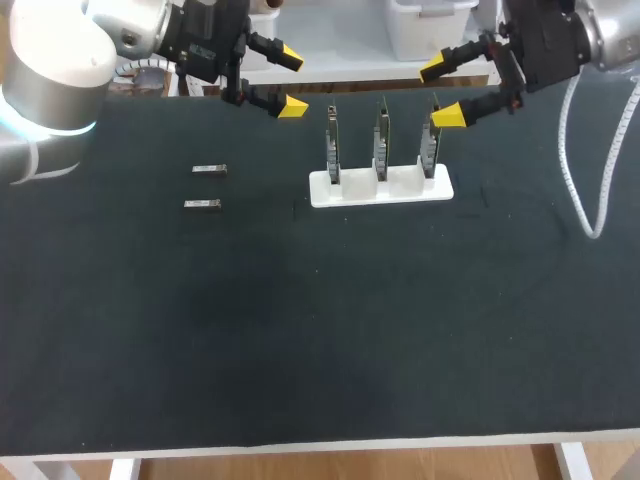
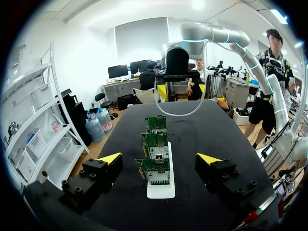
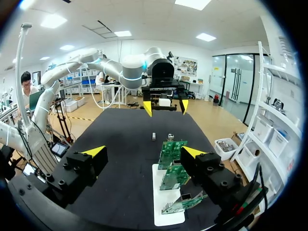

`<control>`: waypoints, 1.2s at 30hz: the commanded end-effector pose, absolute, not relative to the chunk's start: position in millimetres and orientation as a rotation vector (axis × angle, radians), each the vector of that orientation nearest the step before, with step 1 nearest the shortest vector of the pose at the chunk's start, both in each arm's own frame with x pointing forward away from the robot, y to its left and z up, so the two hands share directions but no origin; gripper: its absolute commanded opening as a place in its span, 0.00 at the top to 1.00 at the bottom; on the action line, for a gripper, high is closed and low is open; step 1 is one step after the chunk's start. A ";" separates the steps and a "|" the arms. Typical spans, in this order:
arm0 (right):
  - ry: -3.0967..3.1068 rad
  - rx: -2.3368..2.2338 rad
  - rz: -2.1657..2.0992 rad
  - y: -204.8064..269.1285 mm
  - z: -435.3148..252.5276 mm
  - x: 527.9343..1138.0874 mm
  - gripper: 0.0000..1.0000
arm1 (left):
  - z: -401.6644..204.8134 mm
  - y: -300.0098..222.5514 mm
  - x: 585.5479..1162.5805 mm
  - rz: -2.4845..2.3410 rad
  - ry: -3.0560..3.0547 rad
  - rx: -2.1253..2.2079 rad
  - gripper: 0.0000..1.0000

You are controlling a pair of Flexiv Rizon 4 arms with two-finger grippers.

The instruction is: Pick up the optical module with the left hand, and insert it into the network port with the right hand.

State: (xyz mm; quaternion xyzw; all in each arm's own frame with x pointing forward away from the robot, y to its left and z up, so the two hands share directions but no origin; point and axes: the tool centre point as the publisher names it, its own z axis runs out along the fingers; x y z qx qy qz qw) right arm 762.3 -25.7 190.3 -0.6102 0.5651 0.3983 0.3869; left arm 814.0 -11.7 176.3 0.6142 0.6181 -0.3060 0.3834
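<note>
Two modules lay flat on the bench [image 1: 320, 350] towards its left edge, nearer the far edge than the near one. One module [image 1: 209, 171] lay just behind the other module [image 1: 203, 205], and they did not touch. The left gripper [image 1: 291, 82] hung above the far edge, left of middle, fingers spread wide and holding nothing. The right gripper [image 1: 441, 92] hung above the far edge, right of middle, also spread and empty. Between them, near the far edge, a white holder [image 1: 380, 188] carried three boards [image 1: 381, 140] standing upright in a row. The port itself could not be made out.

Each module looked like a small, stiff metal bar, likely light. Its smooth sides would probably slip under a weak pinch. It sat low on the cloth, so the fingertips would have to come almost down to the surface. The best hold seemed to be across the long sides near one end, leaving the rest free for the right gripper. The plug end was likely delicate and best left untouched. The boards might rock in their slots if pushed.
</note>
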 end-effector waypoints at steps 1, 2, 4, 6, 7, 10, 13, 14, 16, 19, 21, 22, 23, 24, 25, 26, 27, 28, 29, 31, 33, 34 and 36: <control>1.440 -1.563 1.023 -22.5 188.3 770.2 0.00 | 176.6 -11.7 812.5 -0.776 1.579 1.564 0.00; 1.442 -1.563 1.023 -22.5 188.2 770.4 0.00 | 176.6 -11.7 812.5 -0.776 1.579 1.564 0.00; 1.443 -1.563 1.023 -22.5 188.4 770.3 0.00 | 176.6 -11.7 812.5 -0.776 1.579 1.564 0.00; 1.447 -1.564 1.019 -24.1 188.5 770.0 0.00 | 176.6 -11.7 812.5 -0.776 1.579 1.564 0.00; 1.449 -1.563 1.017 -25.0 188.5 770.1 0.00 | 176.6 -11.7 812.5 -0.776 1.579 1.564 0.00; 1.456 -1.565 1.014 -26.8 188.6 770.6 0.00 | 176.6 -11.7 812.5 -0.776 1.579 1.564 0.00; 1.462 -1.572 1.027 -26.0 188.6 769.5 0.00 | 176.6 -11.7 812.5 -0.776 1.579 1.564 0.00; 1.456 -1.583 1.043 -25.3 188.7 768.7 0.00 | 176.6 -11.7 812.5 -0.776 1.579 1.564 0.00; 1.461 -1.587 1.042 -24.6 188.7 768.0 0.00 | 176.6 -11.7 812.5 -0.776 1.579 1.564 0.00; 1.461 -1.587 1.042 -24.6 188.7 768.0 0.00 | 176.6 -11.7 812.5 -0.776 1.579 1.564 0.00; 1.461 -1.587 1.042 -24.6 188.7 768.0 0.00 | 176.6 -11.7 812.5 -0.776 1.579 1.564 0.00; 1.461 -1.587 1.042 -24.6 188.7 768.0 0.00 | 176.6 -11.7 812.5 -0.776 1.579 1.564 0.00; 1.461 -1.587 1.042 -24.6 188.7 768.0 0.00 | 176.6 -11.7 812.5 -0.776 1.579 1.564 0.00; 1.461 -1.587 1.042 -24.6 188.7 768.0 0.00 | 176.6 -11.7 812.5 -0.776 1.579 1.564 0.00; 1.461 -1.587 1.042 -24.6 188.7 768.0 0.00 | 176.6 -11.7 812.5 -0.776 1.579 1.564 0.00; 1.461 -1.587 1.042 -24.6 188.7 768.0 0.00 | 176.6 -11.7 812.5 -0.776 1.579 1.564 0.00; 1.461 -1.587 1.042 -24.6 188.7 768.0 0.00 | 176.6 -11.7 812.5 -0.776 1.579 1.564 0.00; 1.461 -1.587 1.042 -24.6 188.7 768.0 0.00 | 176.6 -11.7 812.5 -0.776 1.579 1.564 0.00; 1.461 -1.587 1.042 -24.6 188.7 768.0 0.00 | 176.6 -11.7 812.5 -0.776 1.579 1.564 0.00; 1.461 -1.587 1.042 -24.6 188.7 768.0 0.00 | 176.6 -11.7 812.5 -0.776 1.579 1.564 0.00; 1.461 -1.587 1.042 -24.6 188.7 768.0 0.00 | 176.6 -11.7 812.5 -0.776 1.579 1.564 0.00; 1.461 -1.587 1.042 -24.6 188.7 768.0 0.00 | 176.6 -11.7 812.5 -0.776 1.579 1.564 0.00; 1.461 -1.587 1.042 -24.6 188.7 768.0 0.00 | 176.6 -11.7 812.5 -0.776 1.579 1.564 0.00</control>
